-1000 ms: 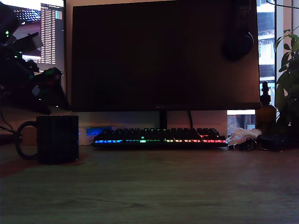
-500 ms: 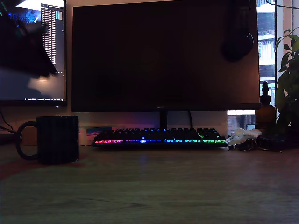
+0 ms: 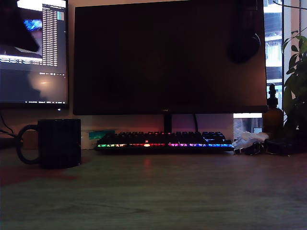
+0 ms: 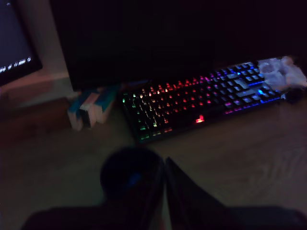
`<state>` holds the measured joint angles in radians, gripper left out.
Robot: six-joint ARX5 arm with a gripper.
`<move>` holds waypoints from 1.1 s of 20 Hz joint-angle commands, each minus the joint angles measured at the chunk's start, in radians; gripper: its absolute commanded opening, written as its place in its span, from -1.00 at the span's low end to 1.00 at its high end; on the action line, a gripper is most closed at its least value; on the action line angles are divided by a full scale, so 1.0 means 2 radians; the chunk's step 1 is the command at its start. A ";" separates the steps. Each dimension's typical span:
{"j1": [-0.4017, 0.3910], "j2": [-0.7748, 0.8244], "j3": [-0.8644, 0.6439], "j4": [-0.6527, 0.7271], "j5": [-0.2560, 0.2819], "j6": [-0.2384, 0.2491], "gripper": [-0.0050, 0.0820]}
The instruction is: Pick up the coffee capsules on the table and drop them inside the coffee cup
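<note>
My arm has lifted clear of the black mug (image 3: 58,143). My gripper (image 4: 164,191) looks closed and empty. No capsules show on the desk (image 3: 182,191), so the drop seems done.

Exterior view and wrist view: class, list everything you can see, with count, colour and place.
coffee cup: one, black, exterior view's left, on the table
table: one, brownish wood grain
keyboard: one, black with rainbow lights, below the dark monitor
dark monitor: one, black, centre
lit monitor: one, exterior view's left
headphones: one pair, black, on the dark monitor's upper corner
bottle: one, brown, exterior view's right
plant: one, green, beside the bottle
small boxes: about three, teal and white, between cup and keyboard
gripper: one, dark, above the table; too dim to judge
</note>
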<state>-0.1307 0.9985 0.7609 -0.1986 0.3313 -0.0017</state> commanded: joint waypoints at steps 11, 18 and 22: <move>-0.002 -0.239 -0.106 -0.032 -0.041 -0.039 -0.94; -0.002 -0.298 -0.106 -0.037 -0.043 -0.039 -0.94; -0.002 -0.307 -0.106 -0.048 -0.043 -0.039 -0.94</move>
<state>-0.1310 0.3923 0.5735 -0.2943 0.2443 -0.0761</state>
